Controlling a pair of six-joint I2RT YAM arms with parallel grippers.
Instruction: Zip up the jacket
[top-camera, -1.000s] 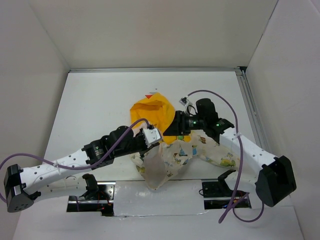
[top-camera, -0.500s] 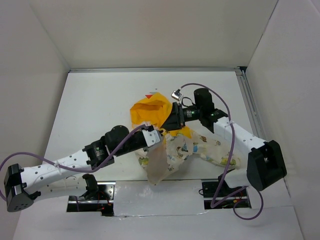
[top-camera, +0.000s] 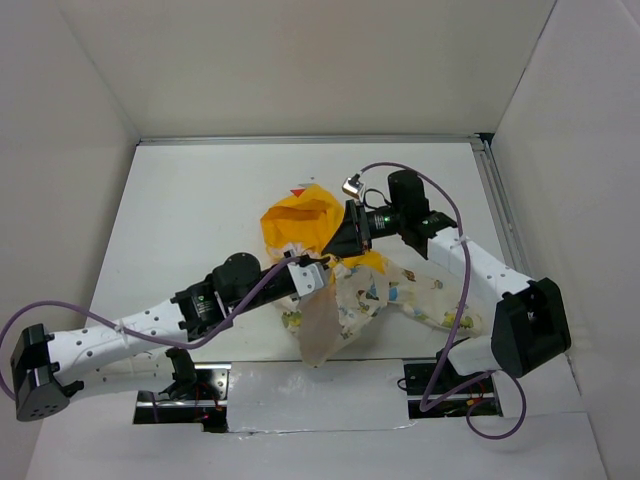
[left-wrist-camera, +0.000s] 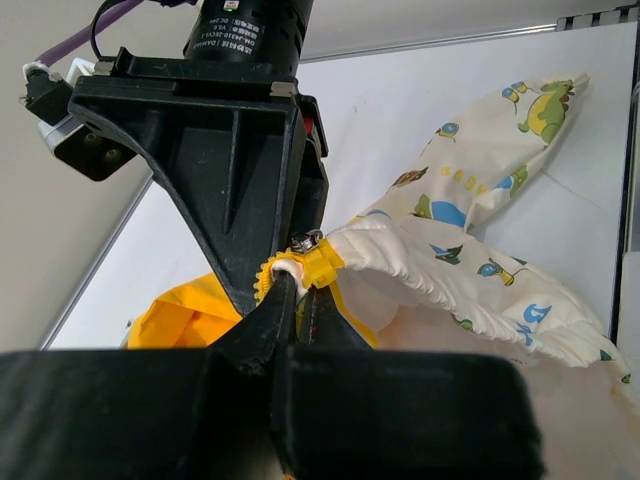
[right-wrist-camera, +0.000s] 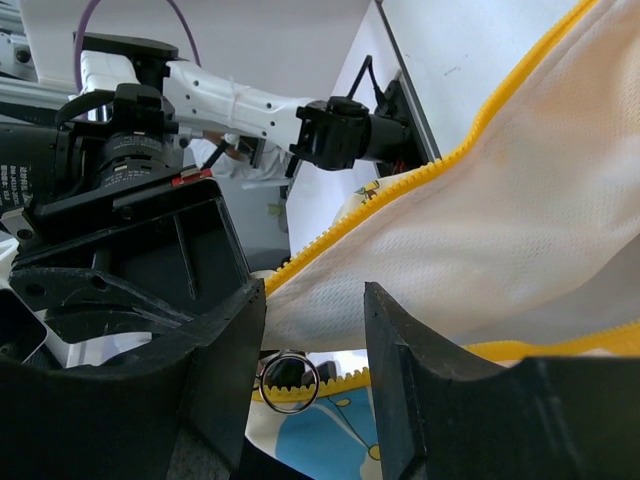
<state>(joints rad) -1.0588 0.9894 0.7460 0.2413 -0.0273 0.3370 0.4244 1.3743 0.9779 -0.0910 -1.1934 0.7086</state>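
Note:
The jacket (top-camera: 375, 300) lies mid-table, yellow hood (top-camera: 300, 222) at the back and cream animal-print body at the front. My left gripper (top-camera: 318, 270) is shut on the jacket's edge at the yellow zipper end (left-wrist-camera: 318, 262) and holds it raised. My right gripper (top-camera: 337, 248) is open just behind that spot, almost touching the left one. In the right wrist view white mesh lining (right-wrist-camera: 520, 220) and yellow zipper teeth (right-wrist-camera: 400, 190) lie between its spread jaws, and a small metal ring (right-wrist-camera: 287, 380) hangs by the left finger (right-wrist-camera: 225, 360).
White walls enclose the white table (top-camera: 200, 200) on three sides. A metal rail (top-camera: 500, 220) runs along the right edge. Purple cables (top-camera: 420, 190) loop over both arms. A sleeve (top-camera: 440, 315) trails to the right.
My right arm has raised its gripper a little, still close beside the left one. My left gripper has shifted slightly right, still holding the jacket edge, and the jacket body has bunched narrower.

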